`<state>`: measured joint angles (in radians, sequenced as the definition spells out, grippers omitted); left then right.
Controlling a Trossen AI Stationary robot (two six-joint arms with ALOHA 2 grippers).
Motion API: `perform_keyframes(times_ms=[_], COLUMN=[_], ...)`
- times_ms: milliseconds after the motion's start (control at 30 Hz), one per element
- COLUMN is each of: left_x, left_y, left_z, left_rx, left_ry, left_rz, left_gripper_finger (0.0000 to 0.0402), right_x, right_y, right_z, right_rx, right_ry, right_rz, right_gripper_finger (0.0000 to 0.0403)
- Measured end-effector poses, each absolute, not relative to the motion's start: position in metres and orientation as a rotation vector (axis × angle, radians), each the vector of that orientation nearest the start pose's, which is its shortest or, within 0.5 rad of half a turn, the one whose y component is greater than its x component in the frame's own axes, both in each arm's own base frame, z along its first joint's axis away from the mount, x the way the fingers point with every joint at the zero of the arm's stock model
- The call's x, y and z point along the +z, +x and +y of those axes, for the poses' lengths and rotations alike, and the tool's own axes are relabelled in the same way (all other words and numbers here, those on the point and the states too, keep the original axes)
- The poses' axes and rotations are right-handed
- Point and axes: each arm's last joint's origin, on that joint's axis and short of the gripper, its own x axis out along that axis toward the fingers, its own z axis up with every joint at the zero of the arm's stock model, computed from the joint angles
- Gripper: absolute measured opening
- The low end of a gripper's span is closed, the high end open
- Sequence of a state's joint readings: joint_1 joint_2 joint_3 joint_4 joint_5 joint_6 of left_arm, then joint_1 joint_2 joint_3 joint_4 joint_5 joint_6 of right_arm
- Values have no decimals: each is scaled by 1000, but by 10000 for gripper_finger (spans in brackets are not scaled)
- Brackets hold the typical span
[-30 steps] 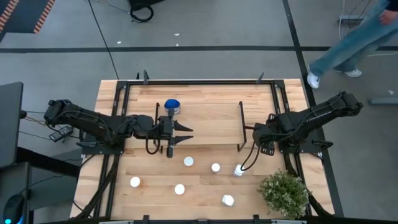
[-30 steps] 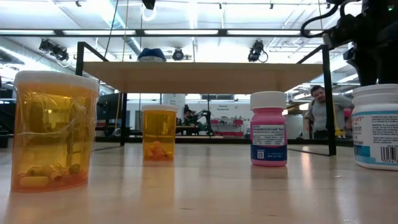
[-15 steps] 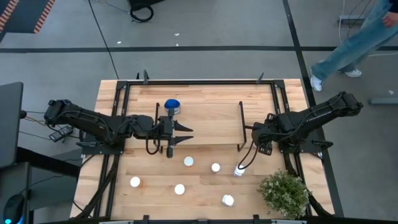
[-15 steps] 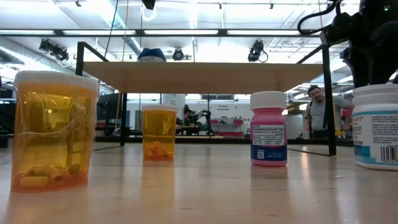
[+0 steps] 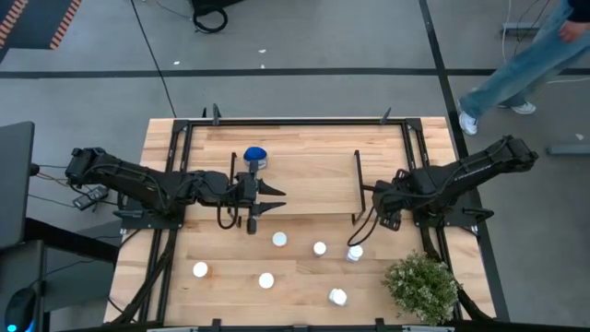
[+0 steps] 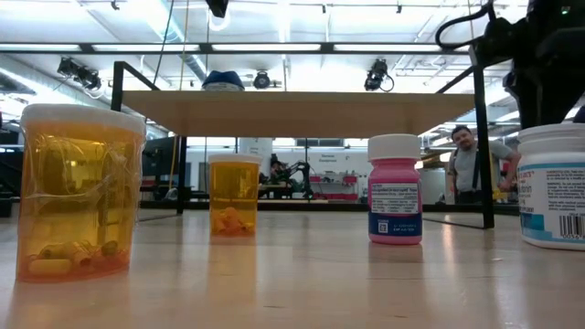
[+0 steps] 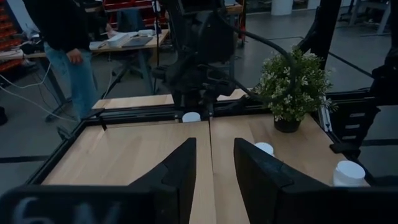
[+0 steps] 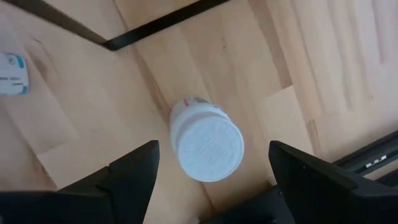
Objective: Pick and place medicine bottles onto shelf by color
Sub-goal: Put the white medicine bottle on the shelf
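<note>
Right gripper [image 8: 211,165] hangs over a white-capped bottle [image 5: 353,253] on the table [image 5: 304,286] just off the shelf's [image 5: 304,171] right end frame, fingers spread wide on both sides of the cap, nothing gripped. Left gripper [image 5: 274,199] sits over the shelf's front left, jaws narrowly apart and empty (blue bottle [image 5: 255,155] stands on the shelf just beside it). Other bottles remain on the table.

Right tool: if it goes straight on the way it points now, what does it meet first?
Most likely the white ribbed cap of the small white medicine bottle, centred between the open right tool's dark fingers; how far off the cap is remains unclear.
</note>
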<state>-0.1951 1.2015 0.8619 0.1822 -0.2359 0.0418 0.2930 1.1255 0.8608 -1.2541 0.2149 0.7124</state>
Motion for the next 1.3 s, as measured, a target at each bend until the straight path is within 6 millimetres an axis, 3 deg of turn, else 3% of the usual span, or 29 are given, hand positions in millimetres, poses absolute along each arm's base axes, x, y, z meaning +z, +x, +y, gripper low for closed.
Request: perform_keyframes(times_ms=[733, 1067, 1300], left_x=[310, 310, 307], left_y=[267, 267, 266], left_z=[-46, -46, -46], left_rx=[38, 38, 40], left_ry=[71, 70, 45], left_rz=[156, 155, 182], left_gripper_finger=[111, 115, 115], right_x=[241, 241, 210], right_y=[148, 144, 137], right_z=[69, 72, 73], right_rx=[-476, -532, -567], right_ry=[86, 140, 170], right_rz=[1272, 1260, 1267], right_gripper_finger=[312, 312, 312])
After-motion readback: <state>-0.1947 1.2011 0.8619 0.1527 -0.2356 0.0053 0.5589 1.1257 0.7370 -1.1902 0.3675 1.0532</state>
